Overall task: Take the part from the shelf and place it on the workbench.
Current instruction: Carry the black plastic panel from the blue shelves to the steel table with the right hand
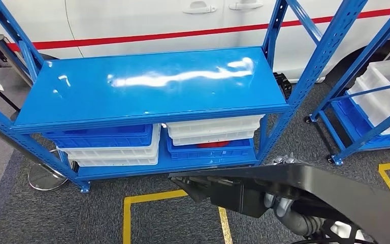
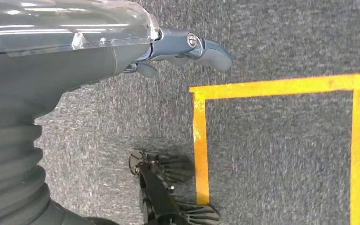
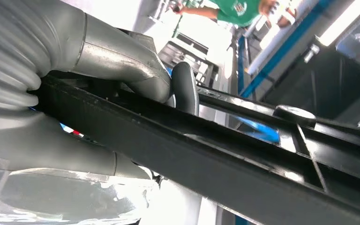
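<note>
A long black plastic part (image 1: 304,190) stretches across the lower right of the head view, in front of the blue shelf (image 1: 152,86). My right hand (image 1: 279,203) grips it from below, grey fingers wrapped around its edge. In the right wrist view the black part (image 3: 225,159) runs across the picture, and the thumb and fingers of my right hand (image 3: 136,79) clamp it. My left hand (image 2: 183,49) hangs over the grey carpet, fingers loosely extended and holding nothing.
The shelf's top board is bare and glossy; blue and white bins (image 1: 117,145) are stacked on its lower level. A second blue rack with white bins (image 1: 381,96) stands at the right. Yellow floor tape (image 1: 132,203) marks the carpet. A white car (image 1: 147,20) stands behind. A person in green (image 3: 234,9) stands in the background.
</note>
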